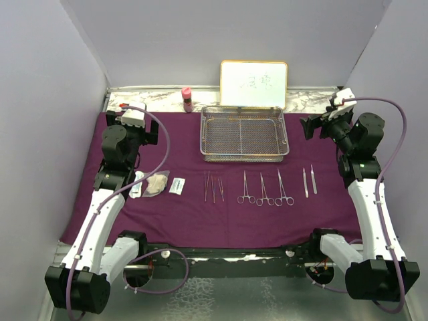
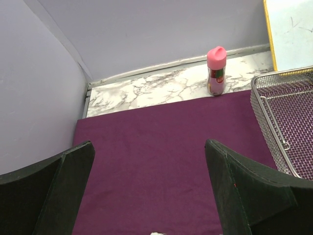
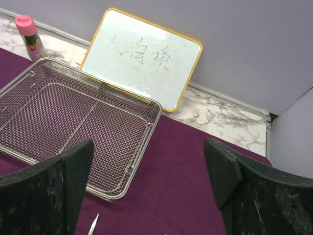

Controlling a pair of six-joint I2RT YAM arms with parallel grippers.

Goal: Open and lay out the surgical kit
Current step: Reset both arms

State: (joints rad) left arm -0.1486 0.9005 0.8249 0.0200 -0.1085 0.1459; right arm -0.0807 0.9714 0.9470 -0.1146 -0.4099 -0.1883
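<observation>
1. The purple cloth wrap (image 1: 221, 221) lay unfolded and flat across the table, reaching from the left arm to the right arm, with the kit's pieces spread on it.
2. The left gripper (image 2: 149, 156) hung over the cloth's far left corner with its jaws wide apart and nothing between them. It faced the back wall.
3. Just in front of that arm, a long white packet (image 1: 137, 184) with a teal mark, a wad of gauze (image 1: 155, 183) and a small white packet (image 1: 176, 186) sat side by side at the left end of the row.
4. A pink-capped bottle (image 1: 187, 99) stood upright on the marble strip (image 1: 154, 101) behind the cloth, off the tray's left corner.
5. A small group of slim forceps (image 1: 212, 187) lay parallel, left of centre, tips toward the back.
6. The wire-mesh tray (image 1: 202, 134) rested on the cloth at the back middle, just behind the instrument row.
7. 3 ring-handled clamps (image 1: 265, 189) lay side by side in the middle of the row, rings toward the near edge.
8. A framed whiteboard (image 1: 254, 83) leaned on the back wall just behind the tray.
9. 2 scalpels (image 1: 309, 181) lay close together right of the clamps.
10. The right gripper (image 3: 149, 152) hovered over the cloth's far right corner, jaws spread fully and holding nothing, aimed at the tray.
</observation>
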